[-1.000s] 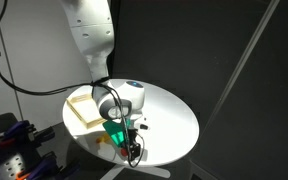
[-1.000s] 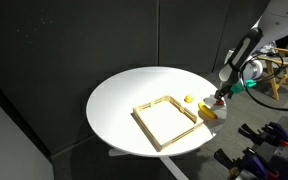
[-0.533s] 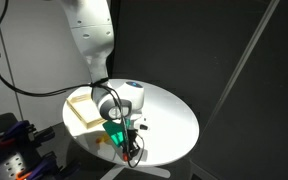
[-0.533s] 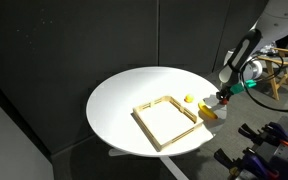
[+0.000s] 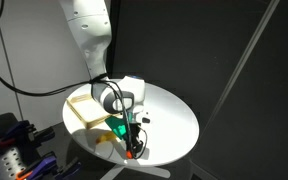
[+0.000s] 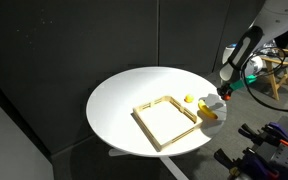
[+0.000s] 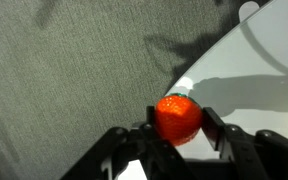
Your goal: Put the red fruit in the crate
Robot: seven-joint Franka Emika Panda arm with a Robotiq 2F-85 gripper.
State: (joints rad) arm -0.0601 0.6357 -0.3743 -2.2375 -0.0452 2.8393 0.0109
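Red fruit [image 7: 178,117] in downward-pointing gripper [image 7: 180,128]

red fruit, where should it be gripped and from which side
Grip the red fruit across its widest middle, coming down from above. It is small and round, with no handle-like part showing, so pinching opposite sides is likely the firmest hold. The wrist view shows the gripper with one finger on each side of it.
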